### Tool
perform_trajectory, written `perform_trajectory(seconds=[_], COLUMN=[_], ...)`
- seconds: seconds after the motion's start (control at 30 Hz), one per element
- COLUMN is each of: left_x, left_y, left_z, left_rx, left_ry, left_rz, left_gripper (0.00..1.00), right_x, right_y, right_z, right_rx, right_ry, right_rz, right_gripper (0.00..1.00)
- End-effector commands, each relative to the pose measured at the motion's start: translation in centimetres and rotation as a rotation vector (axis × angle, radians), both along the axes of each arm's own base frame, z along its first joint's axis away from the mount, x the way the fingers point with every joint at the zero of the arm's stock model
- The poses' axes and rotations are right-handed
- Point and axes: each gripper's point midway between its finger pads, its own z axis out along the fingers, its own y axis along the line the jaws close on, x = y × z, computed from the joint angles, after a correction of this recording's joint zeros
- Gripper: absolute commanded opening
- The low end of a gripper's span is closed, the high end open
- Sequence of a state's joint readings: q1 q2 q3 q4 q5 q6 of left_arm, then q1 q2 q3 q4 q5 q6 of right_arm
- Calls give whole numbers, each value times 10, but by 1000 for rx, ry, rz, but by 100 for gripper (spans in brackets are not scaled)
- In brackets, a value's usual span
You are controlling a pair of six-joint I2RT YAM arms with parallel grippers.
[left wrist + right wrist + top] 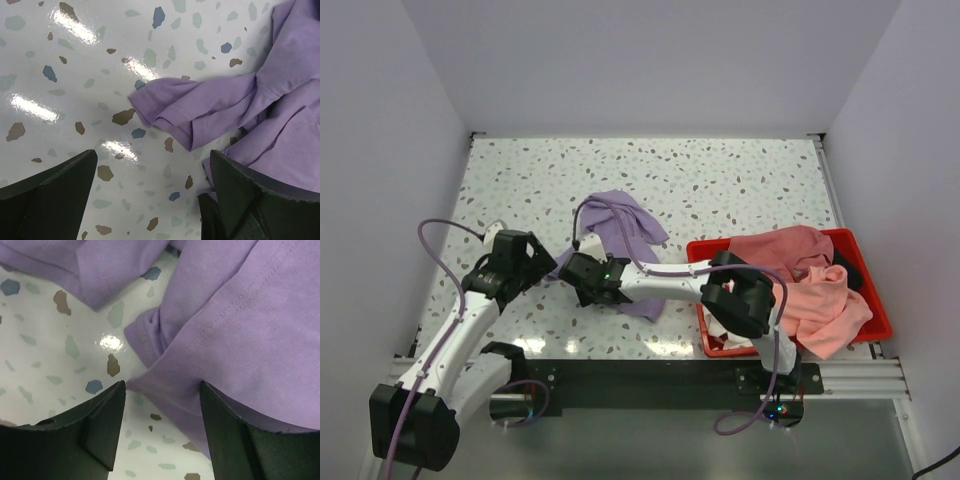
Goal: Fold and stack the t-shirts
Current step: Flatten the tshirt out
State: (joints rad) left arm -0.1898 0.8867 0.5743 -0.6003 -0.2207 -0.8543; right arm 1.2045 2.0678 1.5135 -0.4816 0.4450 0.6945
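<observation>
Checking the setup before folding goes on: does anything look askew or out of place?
The salmon pink shirt hangs over the red bin's near rim; the lavender shirt lies bunched on the table, not flat.

The table (720,180) is glossy white, speckled all over with blue, brown and grey-green flecks, and the lavender t-shirt (620,225) on it is plain purple with no print. In the red bin (703,246) at the right lie 1 salmon pink t-shirt (825,310) and 1 dusty rose t-shirt (785,250), both plain. The left arm (455,335) and right arm (665,283) are white with black joints and purple cables (432,240).
</observation>
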Motion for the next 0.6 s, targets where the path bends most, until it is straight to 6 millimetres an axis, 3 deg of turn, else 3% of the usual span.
perform_trajectory(seconds=[0.0, 0.17, 0.4, 0.57], left_x=[7, 8, 8, 13], left_y=[3, 3, 1, -3], left_z=[2, 4, 0, -5], left_rx=[-5, -7, -13, -28], left_ry=[-34, -46, -47, -48], left_rz=[30, 30, 25, 11], left_gripper=[100, 100, 100, 100], right_x=[12, 18, 14, 9], right_y=[16, 11, -1, -8], right_z=[5, 4, 1, 32], right_rx=[72, 60, 28, 57], right_ry=[-51, -84, -74, -89], right_rz=[-95, -136, -135, -91], right_gripper=[63, 51, 24, 27])
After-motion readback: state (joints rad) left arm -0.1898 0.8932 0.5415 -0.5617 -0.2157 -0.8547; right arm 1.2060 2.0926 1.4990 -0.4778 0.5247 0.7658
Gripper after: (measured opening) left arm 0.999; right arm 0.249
